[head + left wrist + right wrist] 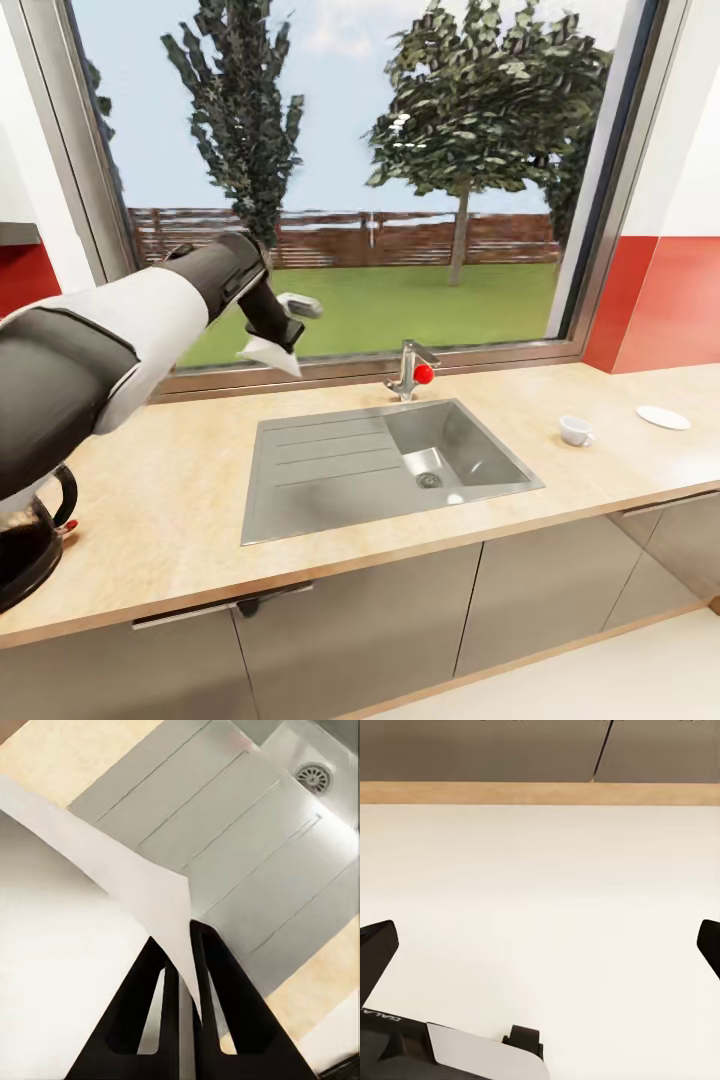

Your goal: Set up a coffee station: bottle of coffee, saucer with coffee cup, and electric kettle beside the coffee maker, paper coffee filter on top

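At the countertop's (180, 500) far left end, near its front edge, the electric kettle (30, 545): clear glass with a dark lower half, black curved handle and a tiny red switch, partly cut off by the picture's edge and by the left arm above it. Above the counter's back edge, just left of the sink (330, 470), the left gripper (272, 345), raised in front of the window and pinched shut on a white paper coffee filter (268, 355) (the wrist camera has the filter (142, 889) fanning out from between the two black fingers (225, 982), with the ribbed drainboard and drain of the sink (247, 862) behind it). Set into the middle of the counter, the steel sink, drainboard on the left and basin on the right, with a tap (412, 368) bearing a red knob at its back rim. Further right, near the right end, the coffee cup (575, 431), upright and resting directly on the wood-grain surface. Right of it and a little further back, well apart from the cup, the saucer (663, 417), bare. In the right wrist picture, the right gripper (544, 945) with fingertips spread wide apart, nothing between them, over pale floor with cabinet fronts beyond.
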{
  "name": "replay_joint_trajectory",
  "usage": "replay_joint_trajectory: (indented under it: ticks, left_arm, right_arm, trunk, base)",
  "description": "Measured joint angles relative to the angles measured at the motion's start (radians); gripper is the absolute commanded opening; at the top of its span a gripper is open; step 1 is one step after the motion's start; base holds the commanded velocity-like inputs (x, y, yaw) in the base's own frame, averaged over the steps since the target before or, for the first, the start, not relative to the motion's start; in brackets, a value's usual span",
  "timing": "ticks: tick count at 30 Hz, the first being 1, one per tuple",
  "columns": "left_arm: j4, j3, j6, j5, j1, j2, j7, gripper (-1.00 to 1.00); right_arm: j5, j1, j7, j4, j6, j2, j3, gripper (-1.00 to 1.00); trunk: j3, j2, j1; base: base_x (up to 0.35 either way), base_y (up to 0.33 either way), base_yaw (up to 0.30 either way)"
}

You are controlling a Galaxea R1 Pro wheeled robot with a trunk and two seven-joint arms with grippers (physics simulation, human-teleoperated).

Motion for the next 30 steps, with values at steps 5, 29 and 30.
replay_joint_trajectory:
  ticks: [5,29,30]
  left_arm:
    - [-0.004,-0.075,-0.003,0.001,-0.027,0.07,-0.285,-1.0]
    - [0.0,-0.974,-0.03,-0.011,-0.047,0.104,-0.729,-1.0]
    - [0.0,-0.99,-0.03,-0.011,-0.047,0.106,-0.729,-1.0]
  right_arm:
    - [0.0,0.0,0.0,0.0,0.0,0.0,-0.001,1.0]
    - [0.0,0.0,-0.002,0.0,-0.001,-0.002,-0.001,1.0]
    - [0.0,0.0,-0.002,0.0,-0.001,-0.002,-0.001,1.0]
  trunk:
    - [0.0,0.0,0.0]
    - [0.0,0.0,0.0]
    - [0.0,0.0,0.0]
  base:
    - [0.0,0.0,0.0]
    - [0.0,0.0,0.0]
    - [0.0,0.0,0.0]
